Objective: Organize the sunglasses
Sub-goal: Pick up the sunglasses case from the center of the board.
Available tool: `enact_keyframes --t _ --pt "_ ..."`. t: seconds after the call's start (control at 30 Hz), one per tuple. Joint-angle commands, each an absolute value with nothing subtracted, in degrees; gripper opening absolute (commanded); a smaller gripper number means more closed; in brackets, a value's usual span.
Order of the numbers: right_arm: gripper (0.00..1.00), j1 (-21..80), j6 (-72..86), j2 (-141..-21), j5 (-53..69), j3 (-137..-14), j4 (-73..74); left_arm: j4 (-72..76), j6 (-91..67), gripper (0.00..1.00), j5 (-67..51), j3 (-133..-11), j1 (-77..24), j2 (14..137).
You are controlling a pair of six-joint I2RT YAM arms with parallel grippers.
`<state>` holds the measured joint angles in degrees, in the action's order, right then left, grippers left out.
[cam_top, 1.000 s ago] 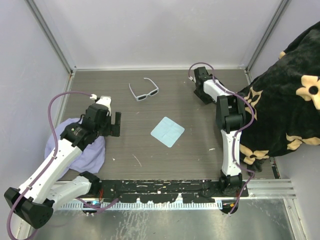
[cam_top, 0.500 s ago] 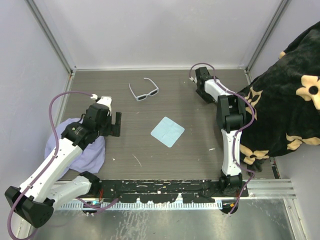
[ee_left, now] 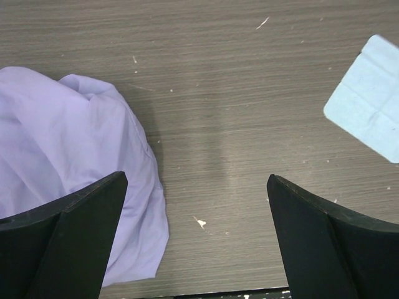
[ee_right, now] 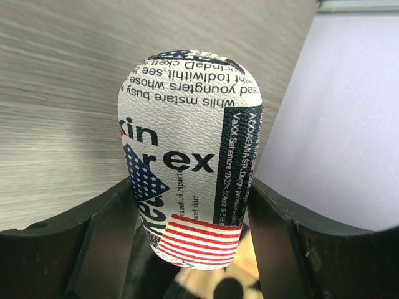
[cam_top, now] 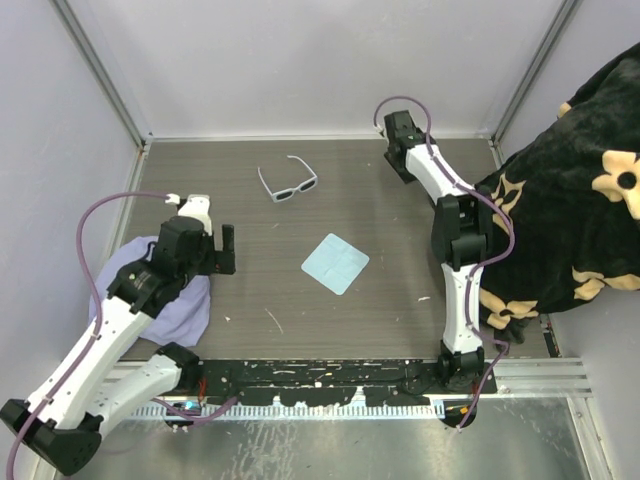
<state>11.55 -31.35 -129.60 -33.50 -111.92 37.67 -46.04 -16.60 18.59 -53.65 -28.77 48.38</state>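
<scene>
The sunglasses, white-framed with dark lenses, lie on the table at the back, left of centre, with their temple arms unfolded. My right gripper is at the back right corner, well to the right of them. In the right wrist view my right gripper is shut on a flag-patterned soft case, its fingers pressed against both sides. At the left, my left gripper hangs open above the table. Nothing is between its fingers.
A light blue square cloth lies mid-table and shows at the right edge of the left wrist view. A crumpled purple cloth lies under the left arm. A black floral blanket fills the right side. Grey walls enclose the table.
My right gripper has closed onto the flag-patterned case and shifted toward the back wall. My left arm has drawn back a little toward the left. The sunglasses have not moved.
</scene>
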Motion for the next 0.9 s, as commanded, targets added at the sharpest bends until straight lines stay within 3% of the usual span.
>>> enact_keyframes --t 0.0,0.23,0.4,0.57,0.87 --pt "0.01 15.37 -22.6 -118.65 -30.38 -118.15 40.22 -41.0 -17.52 0.98 15.94 -53.64 -28.92 45.49" --pt "0.01 17.32 -6.16 -107.53 6.38 -116.06 42.54 -44.33 -20.04 0.98 11.06 -60.44 -28.91 43.45" --pt "0.01 18.49 5.56 -98.02 33.03 -105.28 32.51 -46.91 -21.38 0.98 7.02 -63.39 -28.96 40.56" --pt "0.01 23.55 17.23 -83.21 34.5 -86.9 13.13 -47.8 -23.54 0.98 4.51 -64.88 -28.92 35.86" --pt "0.01 32.41 33.55 -62.11 33.48 -61.84 -11.39 -39.82 -25.56 0.98 -11.29 -64.25 -28.93 33.47"
